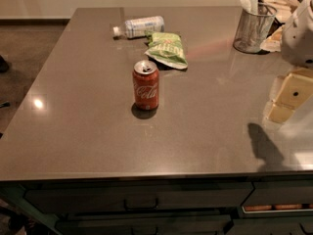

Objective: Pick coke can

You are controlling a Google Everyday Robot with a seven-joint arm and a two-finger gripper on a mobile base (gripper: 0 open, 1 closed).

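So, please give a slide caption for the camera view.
Coke can upright on the counter, snack bag and lying bottle behind; gripper at right edge, not touching it.

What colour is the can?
The can is red with white script, silver top; camera view. Hand hangs at right edge.

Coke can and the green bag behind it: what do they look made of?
The coke can looks like painted metal: glossy red wall, bare silver top. The green bag seems to be crinkled plastic film, judging by its creases and sheen. The gripper hangs at the right edge, well clear of both.
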